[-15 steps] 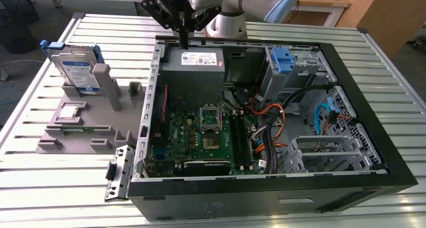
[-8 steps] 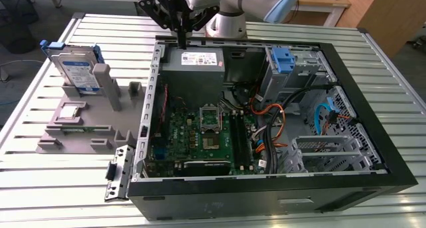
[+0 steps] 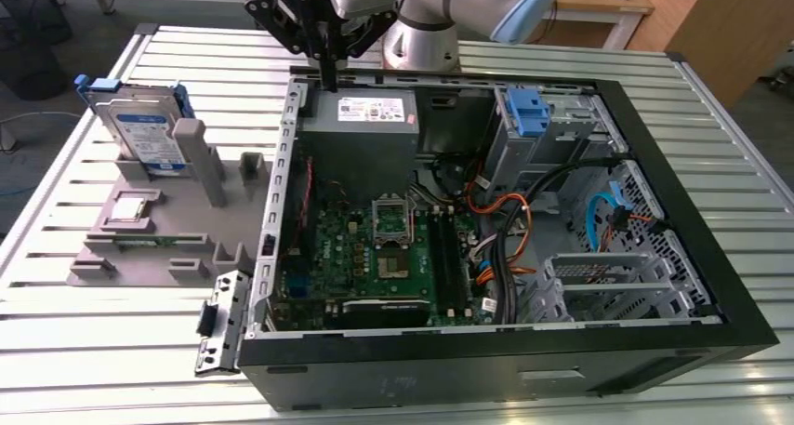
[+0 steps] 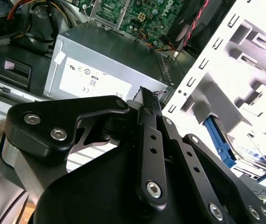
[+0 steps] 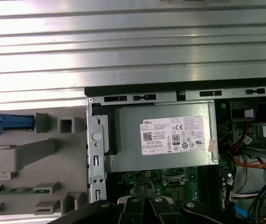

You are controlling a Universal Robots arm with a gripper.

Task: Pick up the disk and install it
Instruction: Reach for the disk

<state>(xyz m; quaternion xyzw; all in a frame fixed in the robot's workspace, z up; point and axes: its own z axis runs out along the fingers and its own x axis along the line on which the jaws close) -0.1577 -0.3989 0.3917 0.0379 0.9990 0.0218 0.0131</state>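
1. The disk [image 3: 139,132] was spotted standing upright in the grey fixture [image 3: 162,230] on the counter [image 3: 74,351], at the exterior view's left.
2. The fingers [image 3: 330,67] were seen pressed together, nothing held, over the power supply [image 3: 360,113], well apart from the disk.

Black, link-jointed hand [image 4: 147,93] studded with silver socket-head screws [image 4: 153,188]; behind it a silver-grey arm [image 3: 419,36] with a pale blue cap [image 3: 527,2].
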